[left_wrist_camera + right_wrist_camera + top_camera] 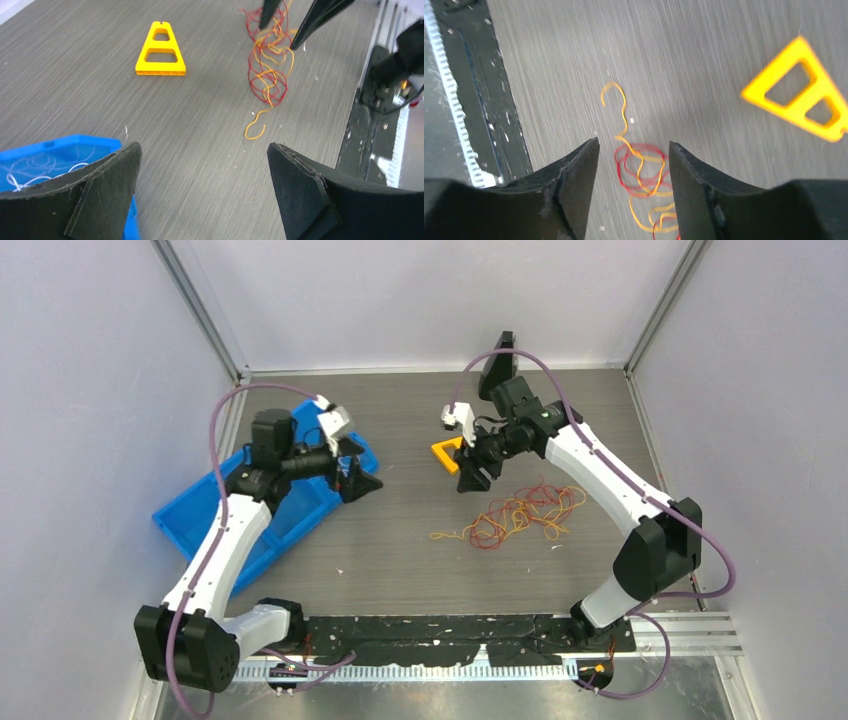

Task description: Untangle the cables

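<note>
Tabletop (400, 535) bears tangled cables (520, 515) near right tool (633, 145).

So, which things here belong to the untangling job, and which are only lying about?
For the job:
- tangle of red and orange cables
- right gripper, open, above the tangle's edge
- left gripper, open, further away

Lying about:
- yellow triangular frame, lying flat
- blue bin, with thin white wires inside

The grey surface (400, 540) before me carries a blue bin (185, 523) at my left, a yellow triangle (445, 452), and tangled cables (520, 515).
</note>
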